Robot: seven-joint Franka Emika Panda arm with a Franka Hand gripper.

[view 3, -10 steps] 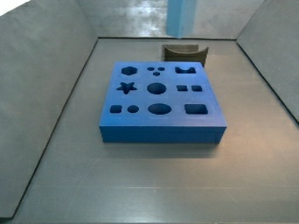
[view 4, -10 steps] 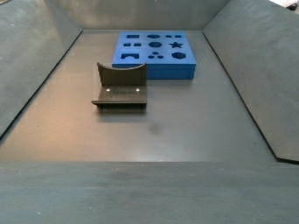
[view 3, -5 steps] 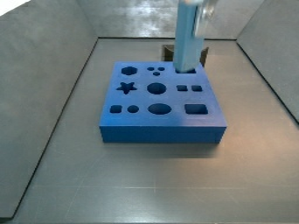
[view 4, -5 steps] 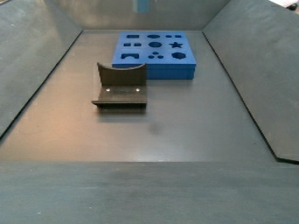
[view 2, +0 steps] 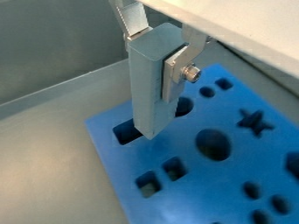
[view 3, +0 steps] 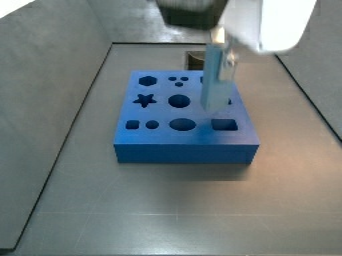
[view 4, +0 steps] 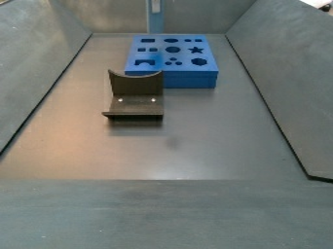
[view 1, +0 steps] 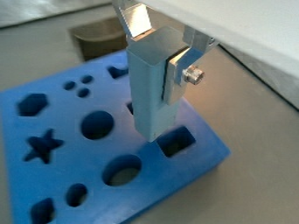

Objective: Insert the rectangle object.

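Note:
The rectangle object (view 1: 152, 92), a slim light blue block, hangs upright, clamped between my gripper's (view 1: 159, 54) two silver fingers (view 1: 183, 72). It also shows in the other wrist view (view 2: 149, 87) and in both side views (view 3: 218, 88) (view 4: 155, 17). My gripper (view 3: 219, 48) holds it over the near right part of the large blue board (view 3: 160, 142) with shaped holes. The block's lower end hovers just above the board, beside a rectangular hole (view 1: 176, 141) (view 3: 226, 125). I cannot tell whether it touches the board.
The dark fixture (view 4: 134, 97) stands on the floor beside the board (view 4: 176, 60); in a side view it is mostly hidden behind the block. Grey sloped walls (view 3: 67, 110) enclose the floor. Star, round and hexagon holes (view 1: 45, 145) cover the board.
My gripper has come down with the rectangle object, closer to the board. Its white body now shows in a side view.

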